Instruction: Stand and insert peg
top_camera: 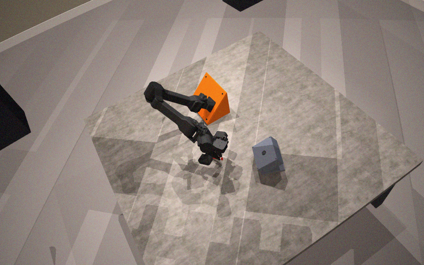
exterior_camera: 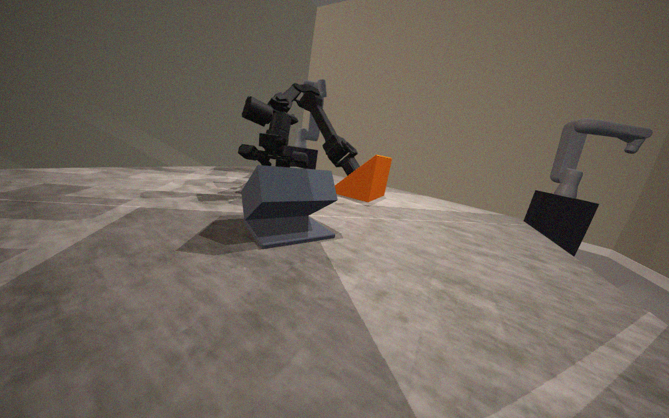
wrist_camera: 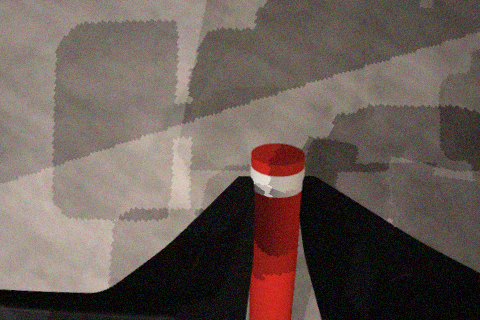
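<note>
The red peg has a white band near its end. My gripper is shut on the peg, with a black finger on either side just below the band. In the wrist view the banded end points up the picture and the plain end is out of view. The peg's height over the table is hard to tell. The blue-grey sloped panel stands to the right of the gripper in the top view, its dark hole uncovered. In the exterior view the panel's block hides the fingertips and peg.
An orange wedge stands beside the arm's base, partly covered by the arm in the top view. The table carries broken patches of light and shadow. Another arm stands on a dark pedestal beyond the table.
</note>
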`<state>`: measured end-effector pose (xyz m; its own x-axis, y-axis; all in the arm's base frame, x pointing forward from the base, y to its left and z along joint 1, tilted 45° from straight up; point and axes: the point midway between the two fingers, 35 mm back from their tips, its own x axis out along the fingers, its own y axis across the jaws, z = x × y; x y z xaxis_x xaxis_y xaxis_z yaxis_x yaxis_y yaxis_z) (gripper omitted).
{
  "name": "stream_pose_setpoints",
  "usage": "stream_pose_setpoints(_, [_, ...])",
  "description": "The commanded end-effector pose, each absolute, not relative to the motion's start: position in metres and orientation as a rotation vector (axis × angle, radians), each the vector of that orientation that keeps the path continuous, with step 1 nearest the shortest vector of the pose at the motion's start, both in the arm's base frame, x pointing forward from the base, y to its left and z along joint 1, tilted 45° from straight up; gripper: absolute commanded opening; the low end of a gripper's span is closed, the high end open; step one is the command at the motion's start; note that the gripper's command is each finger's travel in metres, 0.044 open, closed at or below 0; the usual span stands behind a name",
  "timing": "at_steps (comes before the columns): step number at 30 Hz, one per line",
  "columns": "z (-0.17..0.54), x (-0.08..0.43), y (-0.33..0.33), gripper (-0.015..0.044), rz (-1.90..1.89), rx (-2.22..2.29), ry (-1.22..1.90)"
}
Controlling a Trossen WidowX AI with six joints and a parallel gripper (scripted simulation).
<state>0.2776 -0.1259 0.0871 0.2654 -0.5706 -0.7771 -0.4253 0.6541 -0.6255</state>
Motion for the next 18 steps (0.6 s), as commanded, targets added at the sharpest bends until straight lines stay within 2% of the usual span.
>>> stream_pose_setpoints(1, [0.0888, 0.2752, -0.1249, 0.0050, -0.100, -0.926, 1.322])
stream_pose_setpoints(18, [0.0967, 0.2672, -0.1227, 0.0050, -0.030, -0.918, 1.186])
